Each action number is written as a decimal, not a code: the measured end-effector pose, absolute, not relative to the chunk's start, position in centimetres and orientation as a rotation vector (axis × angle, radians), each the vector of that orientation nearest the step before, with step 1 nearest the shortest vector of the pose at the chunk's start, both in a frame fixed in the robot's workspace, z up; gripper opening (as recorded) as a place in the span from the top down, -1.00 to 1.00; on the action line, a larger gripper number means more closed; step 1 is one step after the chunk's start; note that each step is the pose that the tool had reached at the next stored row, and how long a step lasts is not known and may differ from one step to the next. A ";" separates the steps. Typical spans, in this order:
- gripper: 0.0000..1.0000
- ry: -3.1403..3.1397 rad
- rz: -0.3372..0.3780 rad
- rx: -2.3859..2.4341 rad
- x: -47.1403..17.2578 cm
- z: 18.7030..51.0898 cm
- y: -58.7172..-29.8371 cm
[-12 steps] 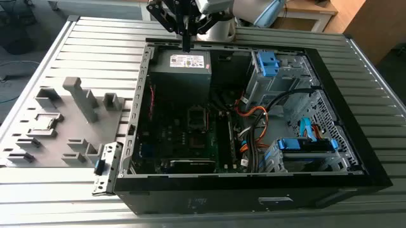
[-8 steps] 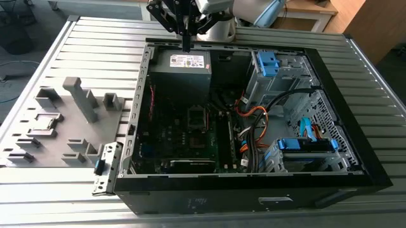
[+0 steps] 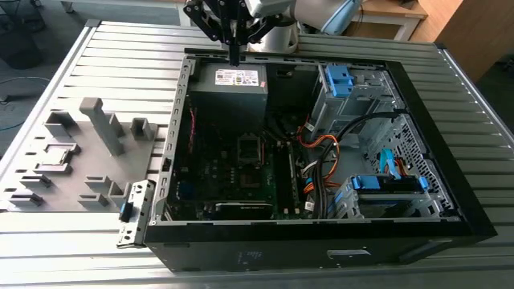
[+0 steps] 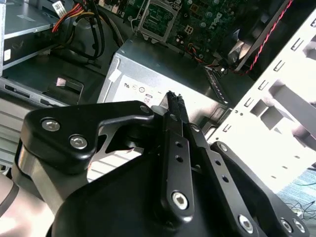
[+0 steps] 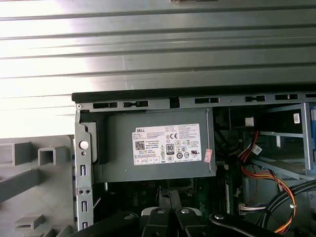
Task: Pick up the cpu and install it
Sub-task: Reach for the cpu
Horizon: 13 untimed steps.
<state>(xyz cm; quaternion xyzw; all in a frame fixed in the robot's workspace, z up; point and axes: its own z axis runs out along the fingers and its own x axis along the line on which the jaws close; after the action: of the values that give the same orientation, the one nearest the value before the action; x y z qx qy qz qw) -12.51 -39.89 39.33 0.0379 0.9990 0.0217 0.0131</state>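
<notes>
Hanging over the twelve o'clock edge of the open computer case [image 3: 449,198] in the exterior view, the black hand [image 3: 235,60] has its slim, bolted metal fingers [image 4: 173,128] pressed together with nothing between them. Its tips are just above the power supply [image 3: 229,96], a matt grey steel box with a white label. Below that lies the dark green motherboard [image 3: 233,174], with its square metal-framed socket [image 3: 250,149] near the case's centre. Orange cables [image 3: 321,144] loop at three o'clock, beside blue plastic drive latches [image 3: 337,81].

At nine o'clock, well apart from the hand, a grey plastic tray [image 3: 148,153] of blocky posts and recesses rests on the ribbed aluminium worktop [image 3: 120,54]. The cpu [image 3: 55,156] appears as a small, thin, flat square with a pale silvery top, lying in a square recess of that tray.
</notes>
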 end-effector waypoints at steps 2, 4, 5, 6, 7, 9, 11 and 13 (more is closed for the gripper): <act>0.79 3.112 0.068 0.118 -12.7 39.3 -39.9; 0.79 3.112 0.068 0.118 -12.9 39.3 -39.9; 0.79 3.112 0.068 0.118 -13.0 39.3 -39.9; 0.79 3.112 0.068 0.118 -13.2 39.3 -39.9; 0.79 3.112 0.068 0.118 -13.3 39.3 -39.9; 0.79 3.112 0.068 0.118 -13.6 39.3 -39.9; 0.79 3.112 0.068 0.118 -13.9 39.3 -39.9; 0.79 3.112 0.068 0.118 -14.3 39.3 -39.9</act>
<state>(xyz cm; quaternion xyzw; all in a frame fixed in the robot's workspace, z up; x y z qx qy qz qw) -14.30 -39.89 39.31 0.0378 0.9990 0.0217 0.0134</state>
